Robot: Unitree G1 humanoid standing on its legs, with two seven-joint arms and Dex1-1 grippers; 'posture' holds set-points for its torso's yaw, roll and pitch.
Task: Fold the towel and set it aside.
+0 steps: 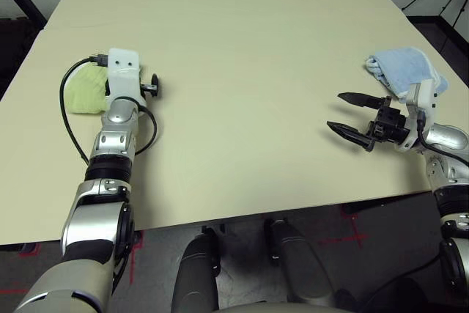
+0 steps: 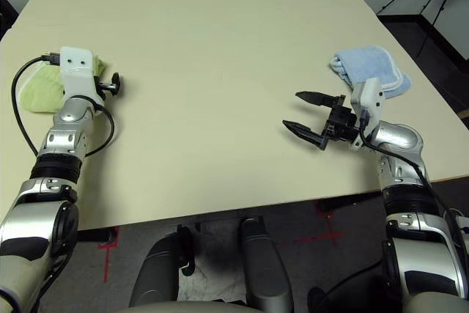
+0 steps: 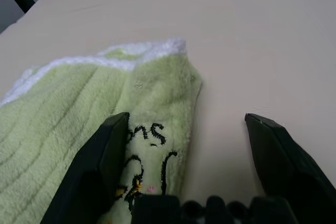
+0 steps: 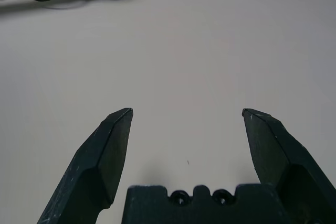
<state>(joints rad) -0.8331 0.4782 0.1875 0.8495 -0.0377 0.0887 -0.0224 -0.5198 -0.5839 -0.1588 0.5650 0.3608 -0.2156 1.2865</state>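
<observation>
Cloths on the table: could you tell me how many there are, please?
2: the green towel lies at the table's left side by the left arm; a folded light blue cloth sits at the right edge.

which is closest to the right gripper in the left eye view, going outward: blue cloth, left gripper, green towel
1. Blue cloth, just behind the right gripper, at the table's right edge.
2. Left gripper, across the table on the left.
3. Green towel, far left, partly under it.

The small light-green terry towel (image 3: 79,129) with white stitched edging and dark embroidered scribble lies folded, slightly rumpled, flat near the table's left edge
</observation>
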